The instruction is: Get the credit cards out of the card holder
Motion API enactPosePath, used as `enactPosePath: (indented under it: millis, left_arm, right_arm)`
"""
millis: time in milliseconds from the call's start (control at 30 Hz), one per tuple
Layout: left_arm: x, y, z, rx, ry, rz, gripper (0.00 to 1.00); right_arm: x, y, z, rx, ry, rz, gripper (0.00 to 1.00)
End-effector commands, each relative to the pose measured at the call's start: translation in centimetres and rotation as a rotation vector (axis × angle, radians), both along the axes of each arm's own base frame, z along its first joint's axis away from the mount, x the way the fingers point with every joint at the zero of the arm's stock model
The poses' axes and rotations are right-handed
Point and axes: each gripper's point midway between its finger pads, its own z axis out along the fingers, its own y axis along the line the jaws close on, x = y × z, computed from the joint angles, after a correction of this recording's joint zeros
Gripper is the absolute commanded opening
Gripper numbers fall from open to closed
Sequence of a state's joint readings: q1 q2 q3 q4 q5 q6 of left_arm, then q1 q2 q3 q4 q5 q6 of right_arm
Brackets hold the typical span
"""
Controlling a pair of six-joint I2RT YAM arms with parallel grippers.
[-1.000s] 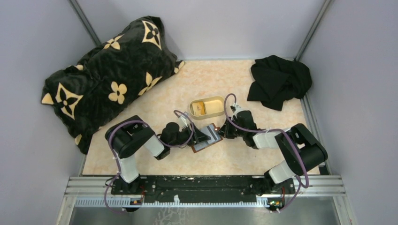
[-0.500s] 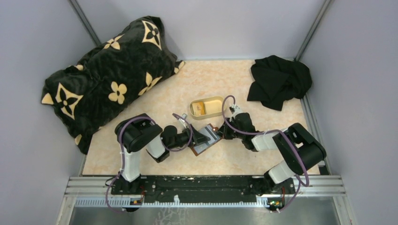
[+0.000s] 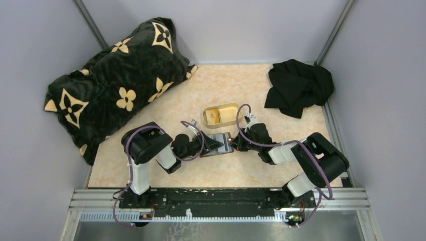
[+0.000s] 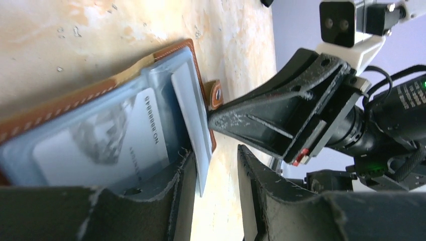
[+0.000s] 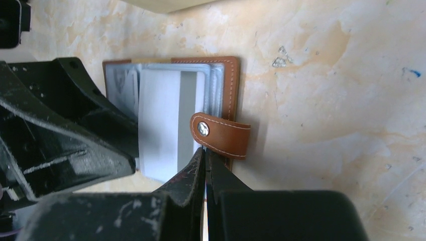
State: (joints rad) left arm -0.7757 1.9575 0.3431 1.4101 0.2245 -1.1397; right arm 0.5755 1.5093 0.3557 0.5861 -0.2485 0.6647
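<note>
Left gripper (image 4: 216, 156), fingers spread, straddles a pale credit card's (image 4: 191, 110) edge; right gripper (image 5: 206, 153), pressed together, meets the card holder (image 5: 232, 75).

Stitched leather card holder (image 5: 232, 80), glossy plastic sleeves (image 5: 217, 95), smooth table (image 5: 326, 100).

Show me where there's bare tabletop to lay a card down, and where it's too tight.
Widest bare table lies beyond the tray, between the cushion and the black cloth. A narrower strip runs in front of the card holder, toward the near edge. Crowded: the centre, where the left gripper and right gripper meet at the card holder.
</note>
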Motion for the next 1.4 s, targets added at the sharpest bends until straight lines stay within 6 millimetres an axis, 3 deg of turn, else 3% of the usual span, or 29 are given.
enactPosePath:
  millis: [0, 467, 667, 1067, 1367]
  left_arm:
    - [1.4, -0.9, 2.5, -0.053, -0.077, 0.021, 0.41]
    - [0.6, -2.2, 1.8, -0.055, -0.071, -0.066, 0.33]
    - [-0.2, -1.9, 1.4, -0.053, -0.055, -0.085, 0.22]
    - [0.1, 0.3, 1.7, -0.04, -0.063, -0.056, 0.3]
    - [0.1, 1.3, 1.4, -0.058, -0.042, -0.039, 0.3]
  right_arm:
    - [-5.1, -0.4, -3.2, -0.055, 0.163, 0.095, 0.0]
    - [-4.5, -0.3, -3.2, -0.065, 0.156, 0.079, 0.0]
    - [-3.8, -0.3, -2.9, -0.068, 0.147, 0.07, 0.0]
    - [-3.0, -1.7, -3.1, -0.076, 0.152, 0.042, 0.0]
    - [-2.7, -1.9, -3.3, -0.074, 0.155, 0.034, 0.0]
